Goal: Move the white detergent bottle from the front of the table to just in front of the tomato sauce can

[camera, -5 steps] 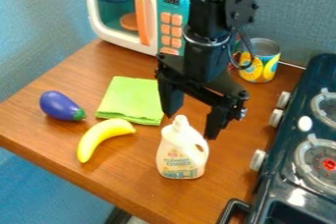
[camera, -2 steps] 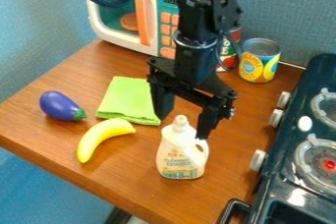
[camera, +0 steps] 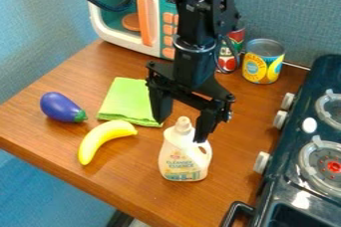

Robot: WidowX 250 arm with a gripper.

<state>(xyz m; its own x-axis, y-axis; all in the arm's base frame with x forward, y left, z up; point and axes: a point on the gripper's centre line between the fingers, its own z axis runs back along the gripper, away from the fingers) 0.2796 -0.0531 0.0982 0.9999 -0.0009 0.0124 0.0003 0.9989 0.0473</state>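
The black gripper (camera: 179, 130) hangs open over the middle of the wooden counter, its two fingers on either side of the cap of a white bottle (camera: 184, 157). The bottle stands upright, its handle on the right. I cannot tell whether a finger touches it. Left of the gripper lies a folded green cloth (camera: 128, 102), partly behind the left finger. A yellow banana (camera: 102, 138) lies in front of the cloth, and a purple eggplant (camera: 61, 107) with a green end is farther left.
A toy microwave (camera: 118, 31) stands at the back left. Behind the arm on the right are a red can (camera: 228, 62) and a yellow-blue can (camera: 261, 63). A dark toy stove (camera: 291, 171) with white knobs borders the counter's right side. Nearest the camera is the counter edge (camera: 96, 190).
The arm and gripper have shifted left, bringing the fingers around the bottle's cap. More of the red can now shows behind the arm. The bottle, cloth, banana and eggplant have stayed put.
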